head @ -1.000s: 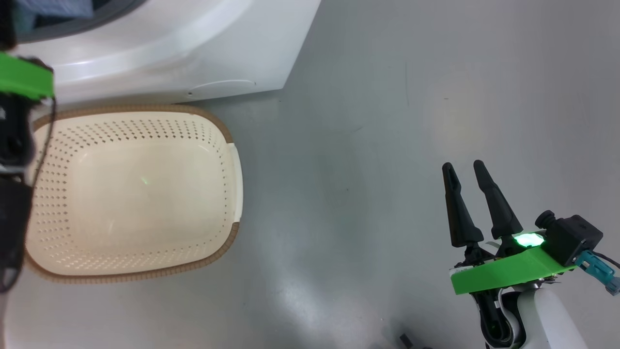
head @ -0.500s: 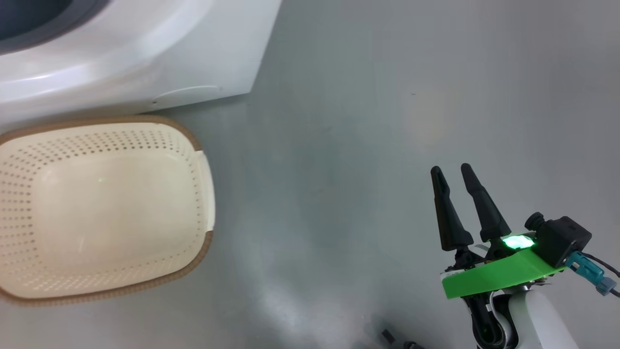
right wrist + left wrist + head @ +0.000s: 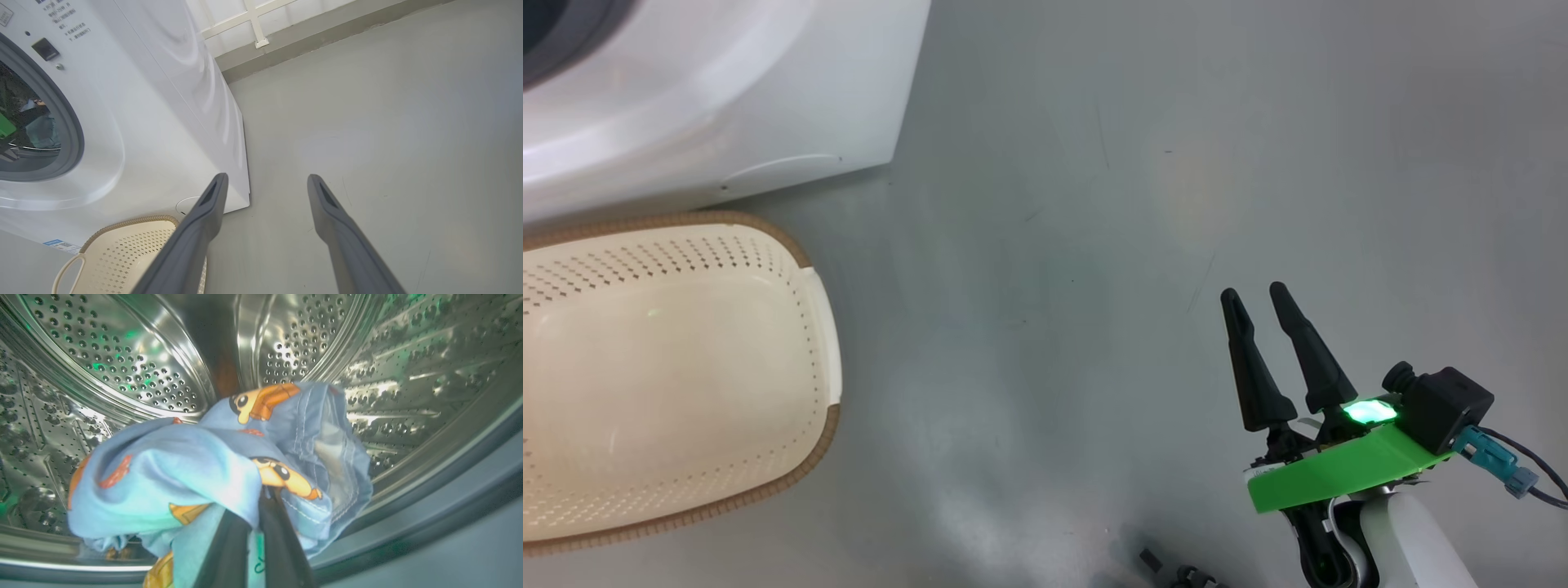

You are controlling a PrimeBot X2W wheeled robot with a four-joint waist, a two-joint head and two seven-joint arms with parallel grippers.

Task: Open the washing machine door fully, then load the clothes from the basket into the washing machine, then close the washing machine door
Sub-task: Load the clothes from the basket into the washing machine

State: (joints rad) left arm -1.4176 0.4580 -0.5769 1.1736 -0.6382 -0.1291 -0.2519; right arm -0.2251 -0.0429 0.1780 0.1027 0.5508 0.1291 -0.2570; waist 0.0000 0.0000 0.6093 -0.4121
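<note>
pinching the clothes [image 3: 184, 469], left claw [image 3: 261, 502] hangs inside the washing machine [image 3: 122, 355].

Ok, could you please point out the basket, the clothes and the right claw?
basket [image 3: 686, 249], head view, on its perforated back wall.
clothes [image 3: 184, 465], left wrist view, on a fold of blue fabric.
right claw [image 3: 1252, 291], head view, midway between its open fingertips.

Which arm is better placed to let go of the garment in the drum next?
Left. The left gripper is shut on the clothes, well inside the washing machine; the right gripper hangs open over the floor, away from it.
</note>
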